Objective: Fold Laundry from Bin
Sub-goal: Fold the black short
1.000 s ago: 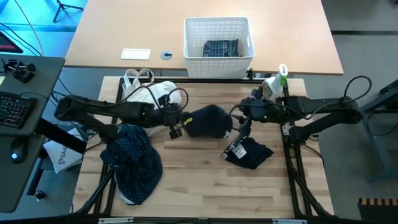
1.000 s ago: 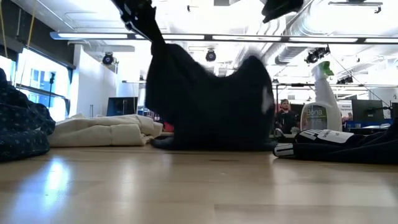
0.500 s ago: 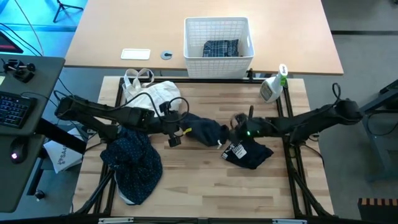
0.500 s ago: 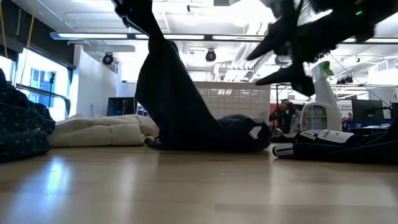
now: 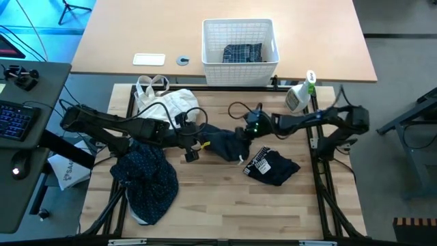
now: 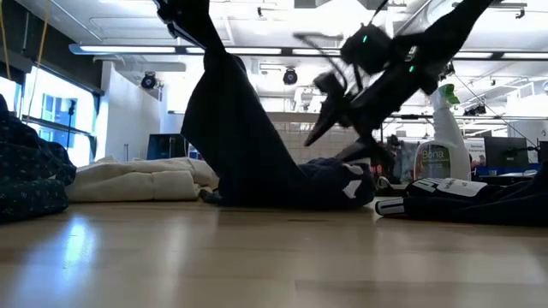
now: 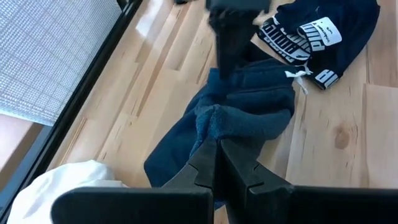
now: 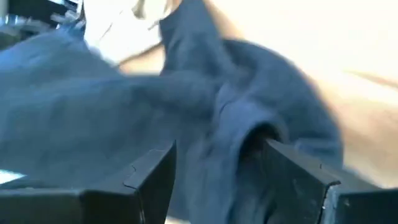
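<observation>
The laundry on the table is a plain dark navy piece (image 5: 225, 142), a dotted navy shirt (image 5: 147, 179) at the near left, and a black piece with a printed waistband (image 5: 273, 166). A plaid shirt (image 5: 242, 52) lies in the white bin (image 5: 239, 27) on the far table. My left gripper (image 5: 202, 139) is shut on the navy piece's left end and holds it high (image 6: 184, 10). My right gripper (image 6: 342, 147) stands open, slanting down over the piece's other end, which lies on the table (image 6: 334, 184). My left gripper pinches a bunched fold of the navy piece (image 7: 214, 127) between its two fingers, slanting down from the table's left. That end is lifted, and the cloth hangs slantwise (image 6: 231, 128) down to the table. My right gripper: I cannot tell whether its fingers (image 8: 292, 177) touch the cloth.
A cream cloth bag (image 5: 167, 102) lies at the far left of the wooden table. A spray bottle (image 5: 300, 92) stands at the far right corner. The near middle of the table (image 5: 225, 205) is bare wood.
The navy piece hung spread between both grippers; its right end has fallen to the table, while the left end stays lifted. My right gripper has come down and toward the table's left, to that fallen end, rolling its wrist as it went.
</observation>
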